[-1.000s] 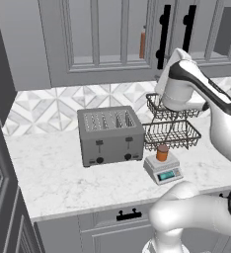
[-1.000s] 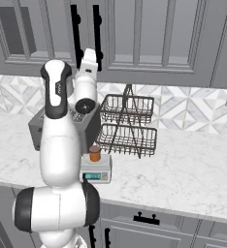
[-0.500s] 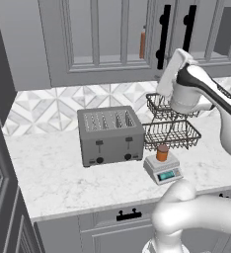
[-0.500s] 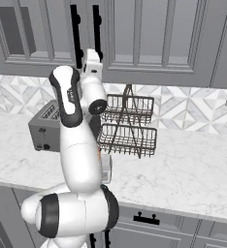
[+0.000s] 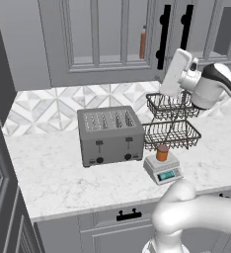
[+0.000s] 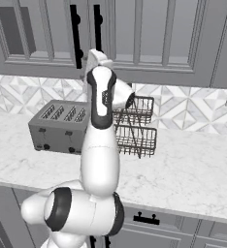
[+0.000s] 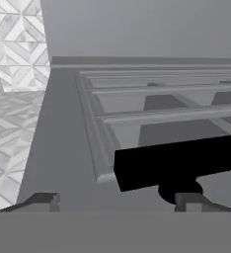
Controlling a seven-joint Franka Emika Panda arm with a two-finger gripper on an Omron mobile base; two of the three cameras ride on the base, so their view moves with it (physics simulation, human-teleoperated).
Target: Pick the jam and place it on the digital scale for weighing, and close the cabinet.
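Up near the top right of the left base view, the white robot arm's two-finger gripper (image 5: 168, 85) was raised against the grey wall cupboard with glass-front doors (image 5: 102, 39), just below its long black bar handles (image 5: 163, 34). Those handles stood straight up and down, side by side. In the hand view one black bar handle (image 7: 179, 162) ran sideways across the lower right, because the camera was rolled, and it lay close in front of the small dark finger tips (image 7: 44, 200). The fingers were spread wide apart and held nothing.

The small squat orange jar of jam with a brownish lid (image 5: 162, 152) stood upright on the little light grey square digital scale (image 5: 162, 169), right of the middle in the left base view. The scale's teal-lit display faced the front, but its numbers were too small to read. The scale sat on the white marble counter (image 5: 63, 175), just right of the big grey toaster (image 5: 110, 135) and in front of the black wire two-tier basket (image 5: 172, 121). No label showed on the jar.
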